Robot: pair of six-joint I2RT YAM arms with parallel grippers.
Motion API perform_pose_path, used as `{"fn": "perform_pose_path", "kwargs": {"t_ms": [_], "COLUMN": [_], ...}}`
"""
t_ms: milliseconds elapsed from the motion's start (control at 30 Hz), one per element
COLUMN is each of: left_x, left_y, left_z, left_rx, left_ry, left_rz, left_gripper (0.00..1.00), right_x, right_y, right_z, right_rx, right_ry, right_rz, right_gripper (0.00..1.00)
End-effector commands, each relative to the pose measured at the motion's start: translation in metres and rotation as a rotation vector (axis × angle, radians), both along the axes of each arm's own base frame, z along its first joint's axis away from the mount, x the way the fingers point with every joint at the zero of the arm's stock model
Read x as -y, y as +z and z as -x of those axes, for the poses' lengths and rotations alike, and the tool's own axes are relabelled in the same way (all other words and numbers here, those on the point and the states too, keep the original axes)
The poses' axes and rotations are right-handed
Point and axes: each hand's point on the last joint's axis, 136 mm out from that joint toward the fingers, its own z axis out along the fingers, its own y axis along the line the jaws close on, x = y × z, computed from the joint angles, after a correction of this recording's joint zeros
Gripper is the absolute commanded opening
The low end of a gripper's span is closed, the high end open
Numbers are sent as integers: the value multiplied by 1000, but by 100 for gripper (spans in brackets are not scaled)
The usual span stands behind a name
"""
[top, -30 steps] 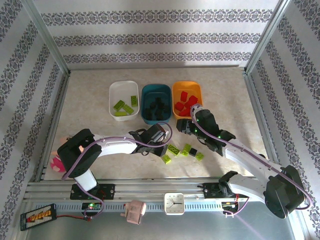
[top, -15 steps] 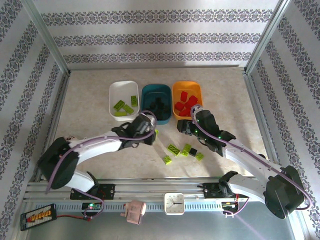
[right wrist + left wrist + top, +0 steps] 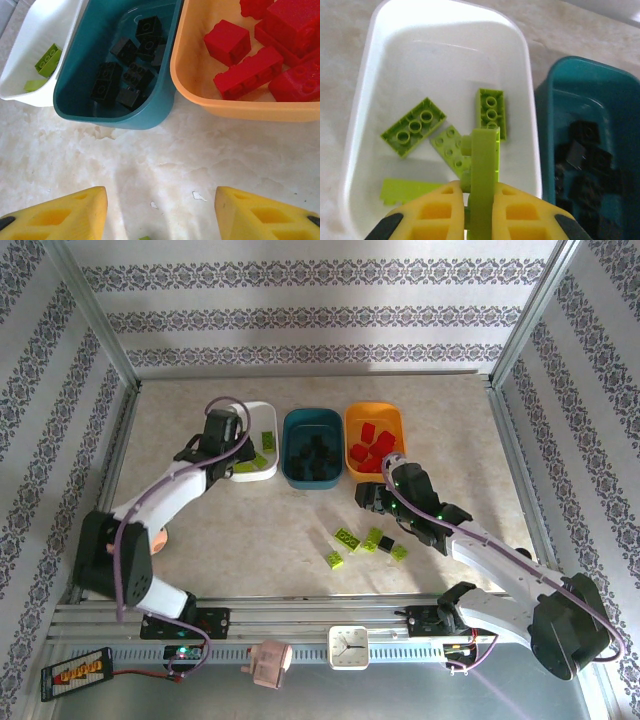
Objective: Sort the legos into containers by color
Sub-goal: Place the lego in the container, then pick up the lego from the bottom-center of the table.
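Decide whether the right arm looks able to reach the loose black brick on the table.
Probably yes: the right gripper is open and empty, bare table between; lime bricks crowd the black brick, though.

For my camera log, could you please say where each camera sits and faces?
Top external: above, behind the bases, looking down at the table; left arm and right arm show.
Left wrist: above the white tub, looking in; jaws pinch a lime lego.
Right wrist: low over the table, facing the teal tub; open jaws.
Both wrist views share white and teal tubs.
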Motion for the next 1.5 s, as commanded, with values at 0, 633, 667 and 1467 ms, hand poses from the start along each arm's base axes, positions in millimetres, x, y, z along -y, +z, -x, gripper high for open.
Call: {"fn": "perform_pose_path", "kwargs": {"t_ms": [0, 633, 667, 1467], "left_x": [2, 6, 10, 23], "left_y": [-6, -4, 7, 31], "left_z": [-24, -73, -67, 154], "left_rx": [-38, -120, -86, 136], "left_ry": [-23, -10, -21, -130], "left_rz": [-20, 72, 108, 320], "left_gripper": [7, 48, 50, 100], "right_x": [4, -36, -38, -93], "right_y": [-8, -54, -57, -102], "right_z": [8, 90, 95, 122], "right_rx": [-32, -210, -219, -216], "right_ry": [-3, 259, 269, 419], "right_rz": [-8, 136, 145, 427], "right_gripper": [59, 63, 63, 59]}}
